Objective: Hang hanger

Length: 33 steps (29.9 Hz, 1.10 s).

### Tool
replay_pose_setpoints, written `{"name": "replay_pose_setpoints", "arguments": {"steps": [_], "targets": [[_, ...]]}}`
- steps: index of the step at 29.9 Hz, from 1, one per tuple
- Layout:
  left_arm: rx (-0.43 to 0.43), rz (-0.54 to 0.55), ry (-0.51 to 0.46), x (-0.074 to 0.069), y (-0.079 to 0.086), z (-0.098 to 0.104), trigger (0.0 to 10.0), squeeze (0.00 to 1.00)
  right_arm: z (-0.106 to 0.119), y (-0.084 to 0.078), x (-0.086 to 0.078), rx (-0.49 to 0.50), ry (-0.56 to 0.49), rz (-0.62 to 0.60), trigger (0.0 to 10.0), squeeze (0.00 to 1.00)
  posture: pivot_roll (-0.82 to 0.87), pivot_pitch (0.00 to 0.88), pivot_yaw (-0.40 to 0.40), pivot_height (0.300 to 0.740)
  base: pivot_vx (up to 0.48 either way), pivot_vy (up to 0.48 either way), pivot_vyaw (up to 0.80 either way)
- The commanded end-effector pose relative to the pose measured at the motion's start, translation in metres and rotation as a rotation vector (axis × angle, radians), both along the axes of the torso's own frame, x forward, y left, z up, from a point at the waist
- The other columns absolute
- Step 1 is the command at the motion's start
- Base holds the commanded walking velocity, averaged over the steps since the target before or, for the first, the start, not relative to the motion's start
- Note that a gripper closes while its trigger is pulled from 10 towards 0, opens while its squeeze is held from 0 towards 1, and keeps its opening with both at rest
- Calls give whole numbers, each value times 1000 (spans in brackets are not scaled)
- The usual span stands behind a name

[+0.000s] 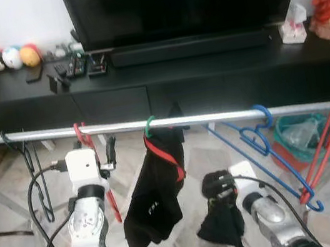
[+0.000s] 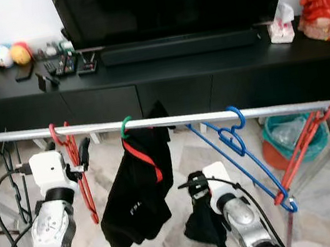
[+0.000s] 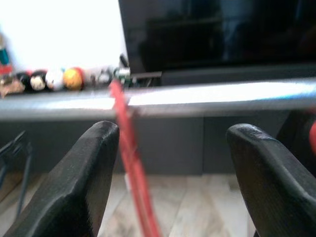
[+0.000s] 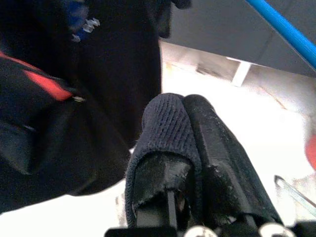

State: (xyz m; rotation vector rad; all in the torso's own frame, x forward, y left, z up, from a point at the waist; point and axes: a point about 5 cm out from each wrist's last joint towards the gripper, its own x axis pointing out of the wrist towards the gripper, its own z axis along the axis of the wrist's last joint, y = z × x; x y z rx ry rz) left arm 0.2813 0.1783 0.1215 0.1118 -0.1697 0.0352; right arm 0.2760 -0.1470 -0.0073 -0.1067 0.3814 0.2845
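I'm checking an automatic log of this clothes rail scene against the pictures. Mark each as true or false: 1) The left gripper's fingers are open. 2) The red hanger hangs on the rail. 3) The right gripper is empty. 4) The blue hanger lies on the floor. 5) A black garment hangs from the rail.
1) True: the left gripper is open, with its fingers apart just before the rail.
2) True: the red hanger is hooked over the rail, between the open fingers.
3) False: the right gripper is shut on a dark cloth.
4) False: the blue hanger hangs from the rail.
5) True: the black garment hangs there on a green-hooked hanger.
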Motion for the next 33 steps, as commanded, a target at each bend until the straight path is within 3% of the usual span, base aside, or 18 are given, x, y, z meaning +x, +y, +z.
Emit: {"name": "replay_pose_setpoints", "arguments": {"steps": [1, 4, 5, 6, 7, 9, 12, 21, 22, 23, 24, 25, 33], "targets": [[-7, -2, 29, -3, 2, -1, 10000, 0, 4, 5, 3, 10, -22, 17, 10000, 0, -34, 10, 12, 740, 0, 0, 0], [-42, -1, 91, -3, 4, -4, 10000, 0, 4, 6, 3, 11, -22, 18, 10000, 0, -31, 12, 12, 740, 0, 0, 0], [-48, -9, 119, -2, 3, -4, 10000, 655, 3, 6, 3, 11, -20, 21, 10000, 0, -31, 13, 12, 740, 0, 0, 0], [-50, -15, 135, -2, 2, -5, 10000, 655, 3, 7, 2, 10, -19, 23, 10000, 0, -31, 13, 12, 740, 0, 0, 0], [-71, -23, 149, 0, 1, -5, 10000, 1000, 3, 7, 2, 11, -18, 23, 10000, 0, -29, 17, 12, 740, 0, 0, 0], [-111, -69, 235, 5, -5, -10, 10000, 1000, 3, 8, 2, 12, -17, 26, 10000, 0, -27, 18, 12, 740, 0, 0, 0], [-157, -128, 242, 12, -14, -10, 10000, 1000, 3, 9, 2, 14, -16, 30, 10000, 0, -27, 20, 14, 740, 0, 0, 0], [-95, -70, 281, 46, -12, -7, 10000, 1000, 4, 10, 3, 16, -23, 38, 10000, 0, -33, 44, 16, 740, 0, 0, 0], [-92, -73, 282, 48, -13, -6, 10000, 933, 4, 10, 3, 17, -24, 38, 10000, 0, -30, 52, 15, 740, 0, 0, 0], [-45, -52, 304, 55, -10, -7, 10000, 0, 5, 10, 3, 18, -26, 37, 10000, 0, -27, 59, 14, 740, 0, 0, 0], [-35, -35, 325, 57, -9, -7, 10000, 0, 5, 10, 3, 18, -26, 38, 10000, 0, -25, 64, 12, 740, 0, 0, 0], [-78, 1, 344, 64, -7, -6, 10000, 0, 5, 10, 3, 19, -26, 39, 10000, 0, -23, 72, 11, 740, 0, 0, 0], [-77, 40, 377, 83, 0, -1, 10000, 0, 5, 13, 3, 23, -28, 53, 10000, 0, -30, 87, 10, 740, 0, 0, 0]]}}
